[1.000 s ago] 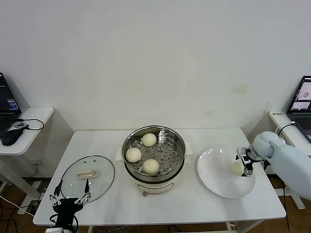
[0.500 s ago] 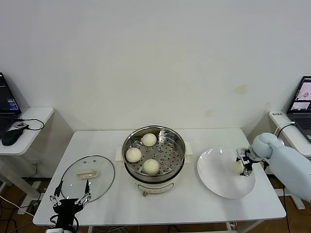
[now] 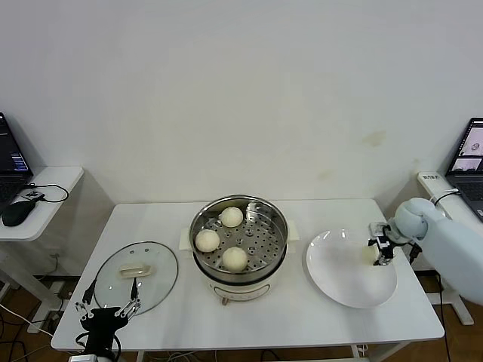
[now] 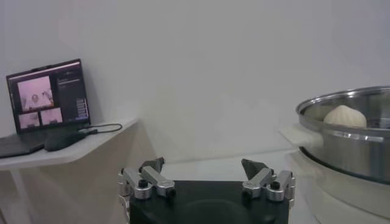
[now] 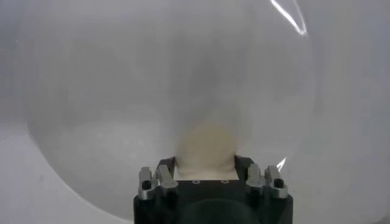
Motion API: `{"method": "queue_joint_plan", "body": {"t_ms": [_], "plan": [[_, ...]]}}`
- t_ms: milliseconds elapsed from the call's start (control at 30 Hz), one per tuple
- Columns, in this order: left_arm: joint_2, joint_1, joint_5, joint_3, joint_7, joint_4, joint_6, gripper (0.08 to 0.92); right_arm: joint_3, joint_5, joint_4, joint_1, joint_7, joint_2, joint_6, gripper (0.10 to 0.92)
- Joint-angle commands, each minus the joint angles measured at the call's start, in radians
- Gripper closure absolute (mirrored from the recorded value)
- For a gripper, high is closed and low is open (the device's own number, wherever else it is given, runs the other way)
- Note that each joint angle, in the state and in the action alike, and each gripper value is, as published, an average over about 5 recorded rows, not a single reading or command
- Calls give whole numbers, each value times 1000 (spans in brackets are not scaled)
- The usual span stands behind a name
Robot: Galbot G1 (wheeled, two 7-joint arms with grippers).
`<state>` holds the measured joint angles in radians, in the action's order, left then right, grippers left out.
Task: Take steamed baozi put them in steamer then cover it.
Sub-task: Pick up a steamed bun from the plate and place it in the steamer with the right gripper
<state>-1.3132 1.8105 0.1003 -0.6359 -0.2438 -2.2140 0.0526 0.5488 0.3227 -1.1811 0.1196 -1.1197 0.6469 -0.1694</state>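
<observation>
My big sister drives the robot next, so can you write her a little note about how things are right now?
Right gripper: shut on the last baozi, over the white plate.
Left gripper: open, parked at the table's front-left edge.
Done: three baozi sit in the steamer.
Left: carry the fourth into the steamer, then put on the glass cover, lying left of the steamer.

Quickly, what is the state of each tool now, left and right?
Left tool: open, holding nothing, held up by the table's front left edge.
Right tool: shut on the bun over the plate.
</observation>
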Motion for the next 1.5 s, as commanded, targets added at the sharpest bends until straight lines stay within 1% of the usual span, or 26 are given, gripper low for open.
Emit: {"method": "queue_joint_plan", "body": {"t_ms": [33,167,333,500,633,833,1033,1267,1500], "plan": [[1,-5,0,7,1,2,1,177,260,-277,-244,-375,-11,-83,-129,405],[2,-8,0,12,2,3,2,177,375,-404,-321,-538,15,-45,-195,400],[2,-13,0,17,3,5,1,177,514,-558,-377,-705,88,66,-282,393],[0,-17,-1,24,3,15,0,177,555,-664,-384,-722,179,197,-363,389],[0,-16,-2,21,3,15,0,177,564,-725,-355,-696,240,279,-409,389],[-1,-17,-1,15,3,9,1,177,590,-736,-291,-612,296,377,-435,389],[-4,-21,0,14,3,12,1,177,600,-704,-220,-541,316,450,-448,389],[-4,-23,4,9,4,12,1,177,614,-634,-164,-510,302,470,-450,389],[-4,-25,6,10,3,17,0,177,624,-632,-186,-505,282,454,-466,389]]}}
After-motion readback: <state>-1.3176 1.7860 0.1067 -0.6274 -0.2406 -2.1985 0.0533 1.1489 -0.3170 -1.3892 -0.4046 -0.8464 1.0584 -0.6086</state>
